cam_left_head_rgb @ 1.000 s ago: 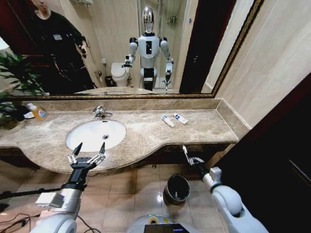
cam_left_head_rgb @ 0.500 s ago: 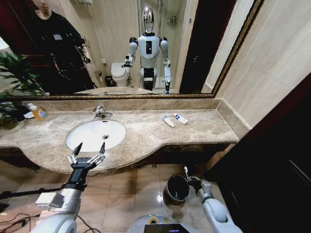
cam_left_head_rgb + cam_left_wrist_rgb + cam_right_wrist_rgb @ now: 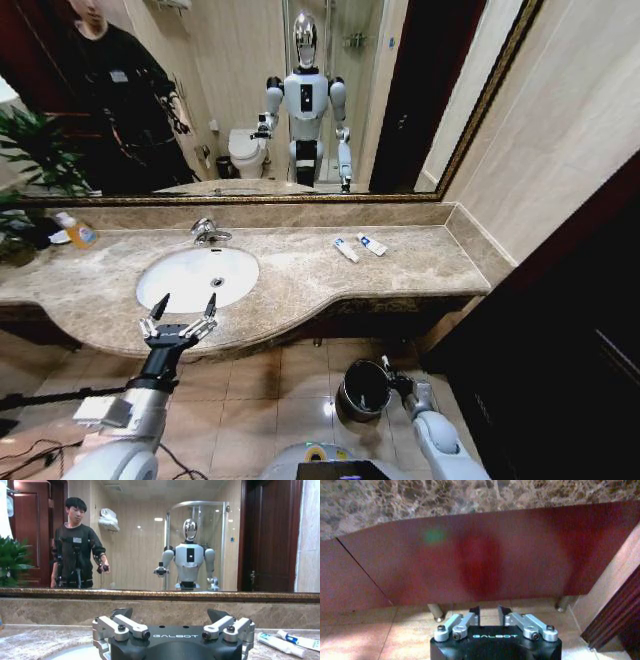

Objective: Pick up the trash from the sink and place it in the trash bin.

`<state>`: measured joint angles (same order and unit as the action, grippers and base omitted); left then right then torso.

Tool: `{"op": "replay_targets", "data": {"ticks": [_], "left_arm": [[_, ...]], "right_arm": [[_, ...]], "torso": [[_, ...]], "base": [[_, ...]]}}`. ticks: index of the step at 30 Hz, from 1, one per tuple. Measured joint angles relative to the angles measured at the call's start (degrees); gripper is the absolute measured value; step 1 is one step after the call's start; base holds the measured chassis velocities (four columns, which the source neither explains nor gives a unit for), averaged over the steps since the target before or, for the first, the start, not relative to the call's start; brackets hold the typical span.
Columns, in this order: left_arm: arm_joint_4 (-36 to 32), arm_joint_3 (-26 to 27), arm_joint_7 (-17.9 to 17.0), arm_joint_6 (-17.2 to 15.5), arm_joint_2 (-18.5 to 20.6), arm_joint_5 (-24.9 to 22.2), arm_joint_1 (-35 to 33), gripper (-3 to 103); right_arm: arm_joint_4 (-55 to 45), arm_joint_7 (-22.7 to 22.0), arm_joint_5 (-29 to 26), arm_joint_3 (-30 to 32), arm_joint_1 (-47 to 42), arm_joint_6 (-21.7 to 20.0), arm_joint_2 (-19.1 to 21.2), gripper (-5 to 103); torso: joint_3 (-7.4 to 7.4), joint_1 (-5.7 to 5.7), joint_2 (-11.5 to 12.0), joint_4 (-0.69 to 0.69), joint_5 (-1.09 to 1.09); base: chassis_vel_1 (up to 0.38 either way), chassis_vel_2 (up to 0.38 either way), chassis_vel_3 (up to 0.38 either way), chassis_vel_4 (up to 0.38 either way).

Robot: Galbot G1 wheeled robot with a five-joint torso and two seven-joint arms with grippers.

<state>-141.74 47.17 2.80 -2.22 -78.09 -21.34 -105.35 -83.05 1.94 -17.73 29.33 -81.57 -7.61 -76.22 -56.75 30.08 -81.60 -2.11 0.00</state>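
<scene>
The left gripper (image 3: 181,317) hangs at the near edge of the counter, just before the sink (image 3: 197,277), fingers spread wide and empty. The right gripper (image 3: 390,372) is low over the floor tiles, just right of the trash bin (image 3: 364,389) — its fingers drawn close together, nothing seen between them. Two white tubes (image 3: 358,246) lie on the counter, well right of the basin, near the mirror.
</scene>
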Motion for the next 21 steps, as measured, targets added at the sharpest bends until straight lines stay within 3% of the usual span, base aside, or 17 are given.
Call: {"op": "replay_targets", "data": {"ticks": [3,5,7,9,14,16,18,21], "left_arm": [[0.0,0.0,0.0,0.0,0.0,0.0,0.0,100],[0.0,0.0,0.0,0.0,0.0,0.0,0.0,100],[0.0,0.0,0.0,0.0,0.0,0.0,0.0,100],[0.0,0.0,0.0,0.0,0.0,0.0,0.0,100],[0.0,0.0,0.0,0.0,0.0,0.0,0.0,100],[0.0,0.0,0.0,0.0,0.0,0.0,0.0,100],[0.0,0.0,0.0,0.0,0.0,0.0,0.0,100],[0.0,0.0,0.0,0.0,0.0,0.0,0.0,100]], "right_arm": [[-0.5,0.0,-0.1,-0.1,-0.1,0.0,0.0,41],[-0.7,0.0,-0.1,-0.1,-0.1,0.0,0.0,41],[-1.2,-0.1,-0.1,-0.2,-0.2,0.0,0.1,57],[-1.4,-0.3,-0.1,-0.2,-0.3,-0.1,0.1,57],[-2.2,-0.5,-0.2,-0.3,-0.7,-0.6,-0.3,79],[-2.4,-0.5,-0.3,-0.4,-0.8,-0.6,-0.4,79],[-2.7,-0.7,-0.3,-0.7,-1.0,-0.6,-0.6,95],[-2.9,-1.2,-0.3,-1.0,-1.0,-0.6,-0.6,100]], "torso": [[0.0,0.0,0.0,0.0,0.0],[0.0,0.0,0.0,0.0,0.0],[0.0,0.0,0.0,0.0,0.0],[0.0,0.0,0.0,0.0,0.0],[0.0,0.0,0.0,0.0,0.0],[0.0,0.0,0.0,0.0,0.0],[0.0,0.0,0.0,0.0,0.0],[0.0,0.0,0.0,0.0,0.0]], "base": [[0.0,0.0,0.0,0.0],[0.0,0.0,0.0,0.0],[0.0,0.0,0.0,0.0],[0.0,0.0,0.0,0.0],[0.0,0.0,0.0,0.0],[0.0,0.0,0.0,0.0],[0.0,0.0,0.0,0.0],[0.0,0.0,0.0,0.0]]}}
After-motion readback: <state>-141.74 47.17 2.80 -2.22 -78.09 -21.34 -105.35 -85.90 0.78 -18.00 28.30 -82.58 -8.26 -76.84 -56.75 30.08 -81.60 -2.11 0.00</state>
